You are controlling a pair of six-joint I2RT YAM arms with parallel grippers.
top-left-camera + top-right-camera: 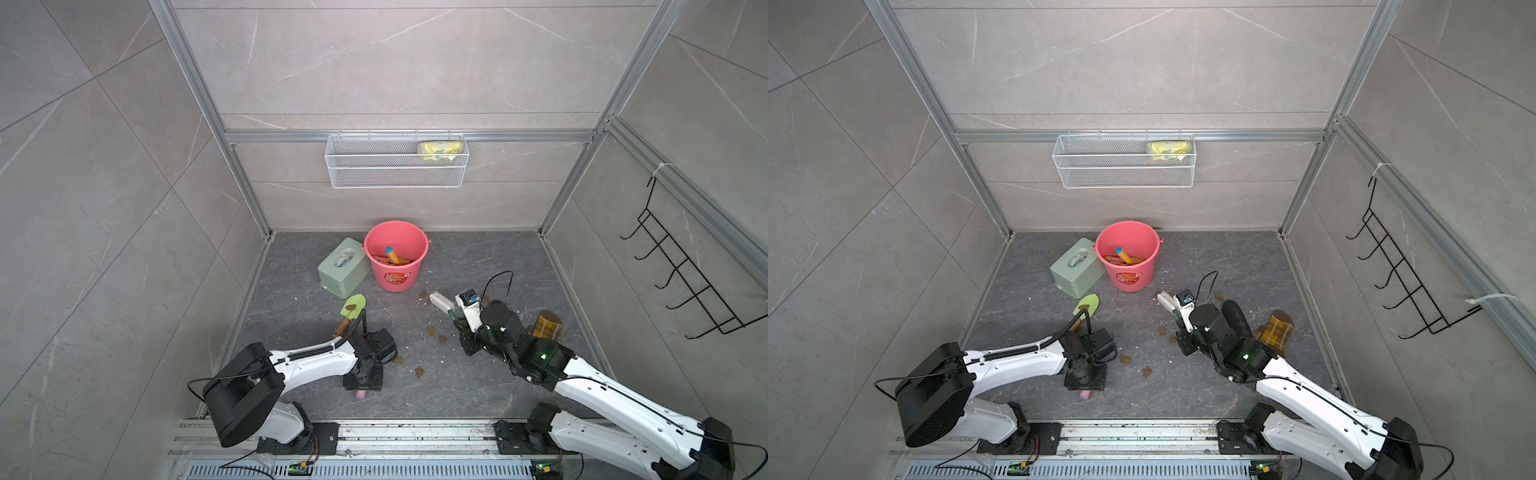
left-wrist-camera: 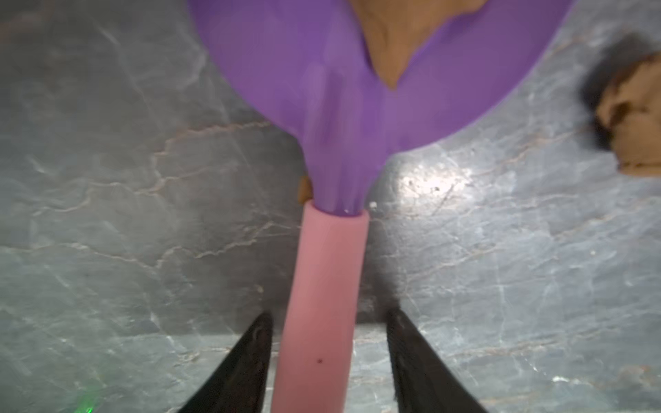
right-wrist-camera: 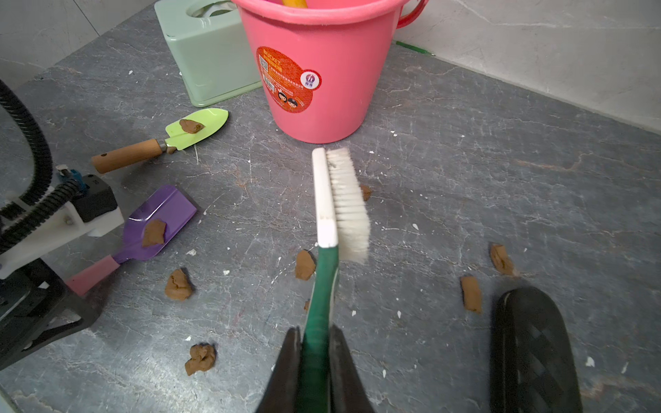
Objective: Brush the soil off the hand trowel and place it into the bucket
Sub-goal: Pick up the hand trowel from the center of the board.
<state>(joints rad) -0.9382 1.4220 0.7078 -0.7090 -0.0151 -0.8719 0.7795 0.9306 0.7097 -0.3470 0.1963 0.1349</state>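
Left of the bucket (image 1: pixel 388 268), just beside its wall, you have the sage-green tissue box (image 1: pixel 340 278). On the arms' side of the bucket and still to its left, the green trowel (image 3: pixel 211 119) lies flat on the floor (image 3: pixel 465 178) with one lump of soil (image 3: pixel 191 126) on its blade.

Nearer the arms than that, your left gripper (image 2: pixel 329 313) sits over the purple trowel (image 3: pixel 168 205). Its fingers stand on either side of the pink handle (image 2: pixel 329 268) with a gap showing on one side, so they straddle it without pinching. This trowel lies on the floor outside the bucket, with a brown lump on its blade.

Inside the bucket leans an orange-handled tool (image 1: pixel 392 254) with a blue tip. In front of the bucket and to its right, loose lumps are scattered over the floor.

Your right gripper (image 3: pixel 314 332) is clamped tight on the green handle of the brush (image 3: pixel 329 214). The brush's white head points at the bucket's base and stops short of it. A black slipper (image 3: pixel 536 350) lies right of the bucket.
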